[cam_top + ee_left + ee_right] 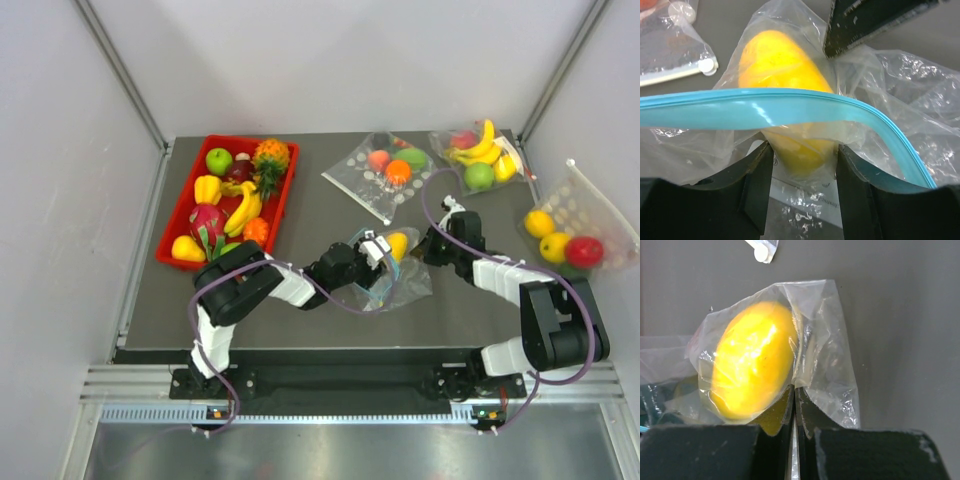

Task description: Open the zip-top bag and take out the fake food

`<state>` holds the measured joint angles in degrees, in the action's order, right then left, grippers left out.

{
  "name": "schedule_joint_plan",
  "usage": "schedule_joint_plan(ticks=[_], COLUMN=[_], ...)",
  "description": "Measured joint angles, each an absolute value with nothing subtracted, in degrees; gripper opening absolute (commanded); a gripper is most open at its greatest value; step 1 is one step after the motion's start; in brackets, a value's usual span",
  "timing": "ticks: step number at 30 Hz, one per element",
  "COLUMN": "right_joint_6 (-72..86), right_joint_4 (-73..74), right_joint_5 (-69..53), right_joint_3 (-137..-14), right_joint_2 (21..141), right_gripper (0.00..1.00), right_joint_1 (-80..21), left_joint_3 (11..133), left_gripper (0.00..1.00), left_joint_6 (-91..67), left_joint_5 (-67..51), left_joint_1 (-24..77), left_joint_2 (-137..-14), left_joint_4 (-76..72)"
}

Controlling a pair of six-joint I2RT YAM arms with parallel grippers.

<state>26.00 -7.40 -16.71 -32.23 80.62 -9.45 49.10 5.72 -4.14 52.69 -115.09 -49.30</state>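
Observation:
The clear zip-top bag (400,280) lies at mid-table, its teal zip strip (765,107) crossing the left wrist view. A yellow fruit (398,243) sits inside it and also shows in the left wrist view (777,75) and the right wrist view (752,367). My left gripper (378,250) is closed on the fruit at the bag's mouth (802,172), its fingers (757,185) either side of the fruit's near end. My right gripper (432,245) is shut on a fold of the bag's plastic (795,387) beside the fruit. Its finger (875,20) shows in the left wrist view.
A red tray (175,215) of fruit stands at back left. A dotted clear bag (385,170) of fruit and a bag with bananas (480,155) lie at the back. Another dotted bag (570,235) of fruit lies at the right edge.

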Motion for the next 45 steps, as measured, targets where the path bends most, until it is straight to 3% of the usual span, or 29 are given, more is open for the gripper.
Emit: schedule_joint_plan(ticks=[21, 26, 27, 32, 35, 36, 39, 42, 45], right_joint_6=[26.0, 26.0, 26.0, 25.6, 25.4, 25.3, 24.5, 23.4, 22.8], right_joint_4=[-7.1, -6.9, -6.8, -6.2, -5.8, -5.7, -4.4, -3.2, -2.4], right_joint_5=[-17.2, -17.6, -17.8, -18.5, -19.4, -19.7, -20.9, -21.4, -21.5], right_joint_3=[-32.2, -32.2, -32.2, -32.2, -32.2, -32.2, -32.2, -32.2, -32.4], right_joint_2=[80.6, 78.9, 78.3, 76.2, 75.9, 75.9, 75.8, 75.8, 75.8], right_gripper=[0.00, 0.00, 0.00, 0.00, 0.09, 0.25, 0.51, 0.56, 0.53], right_joint_1=[-5.8, -5.7, -5.7, -5.7, -5.7, -5.7, -5.7, -5.9, -6.7], left_joint_3=[40.9, 40.8, 40.9, 42.8, 43.1, 43.2, 43.9, 45.1, 46.2], left_gripper=[0.07, 0.27, 0.35, 0.47, 0.55, 0.55, 0.57, 0.58, 0.60], left_joint_6=[4.5, 4.1, 4.1, 3.9, 4.0, 4.2, 4.6, 5.0, 5.6], left_joint_5=[-12.9, -13.5, -13.6, -13.7, -13.3, -12.9, -12.1, -11.5, -11.1], left_joint_1=[52.6, 52.6, 52.6, 52.6, 52.6, 52.6, 52.6, 52.6, 52.6], left_joint_2=[-93.8, -93.0, -93.2, -97.4, -99.8, -100.5, -102.3, -103.7, -104.6], left_joint_4=[-28.3, -27.9, -28.3, -30.8, -32.9, -33.5, -34.7, -36.1, -37.3])
